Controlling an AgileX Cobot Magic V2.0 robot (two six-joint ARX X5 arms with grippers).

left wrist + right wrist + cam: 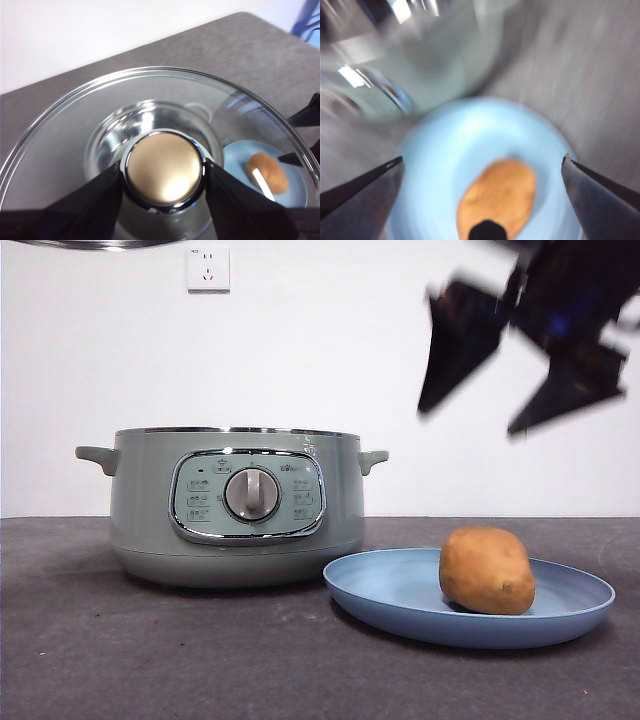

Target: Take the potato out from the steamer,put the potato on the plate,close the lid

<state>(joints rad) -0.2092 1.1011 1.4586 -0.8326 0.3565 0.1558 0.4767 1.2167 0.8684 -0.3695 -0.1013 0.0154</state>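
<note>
The golden-brown potato [487,570] lies on the blue plate [400,590], to the right of the sage-green steamer [235,505], which stands uncovered. High above the plate my right gripper [468,421] hangs open and holds nothing. Its blurred wrist view looks down past the right gripper [480,162] at the potato [497,197] on the plate [450,145]. My left gripper [164,175] is shut on the knob [164,169] of the glass lid [75,130] and holds it up over the steamer [145,117]. Only the lid's chrome rim [95,243] shows at the front view's top edge.
A dark grey table [150,660] runs to a white wall with a socket [208,268]. The plate sits close to the steamer's right side, and the steamer's right handle [372,458] reaches out behind the plate.
</note>
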